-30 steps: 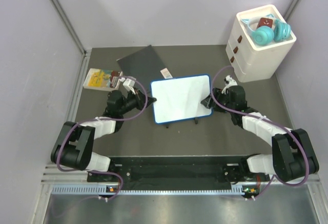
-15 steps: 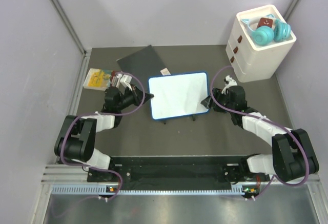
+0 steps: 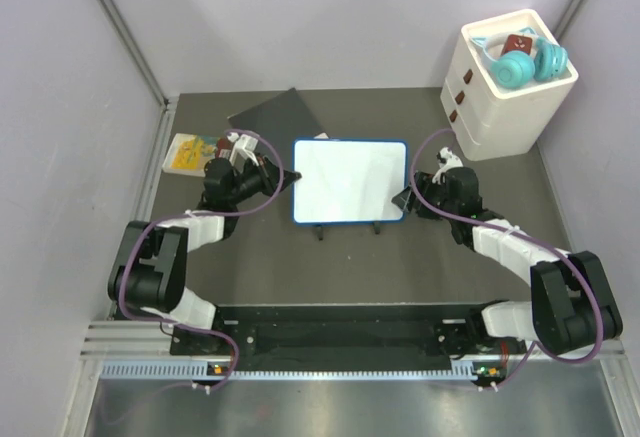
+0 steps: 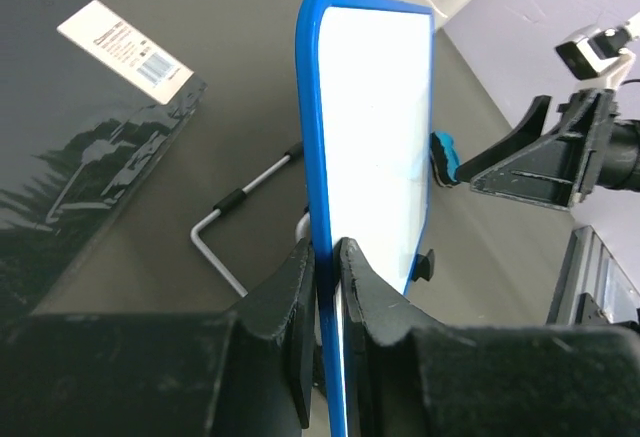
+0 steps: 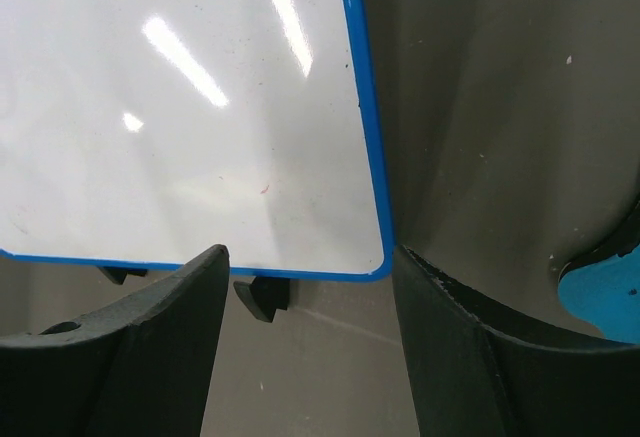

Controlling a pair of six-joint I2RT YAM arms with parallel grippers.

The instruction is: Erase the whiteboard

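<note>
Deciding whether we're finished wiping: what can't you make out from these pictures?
- Faint marks on the whiteboard: too small from above; the right wrist view shows only one corner; the left wrist view sees it at a steep slant.
- What the bright blue thing is: cut off by the right wrist view's edge.
- Print on the label of the dark sheet: too small, left wrist view.

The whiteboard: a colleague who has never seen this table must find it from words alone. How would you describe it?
On the dark table, look at the middle. The whiteboard is the white rectangle there, its left edge clamped in the left gripper. Unlike the dark grey sheet just beyond it, it is bright white with a thin blue frame.
</note>
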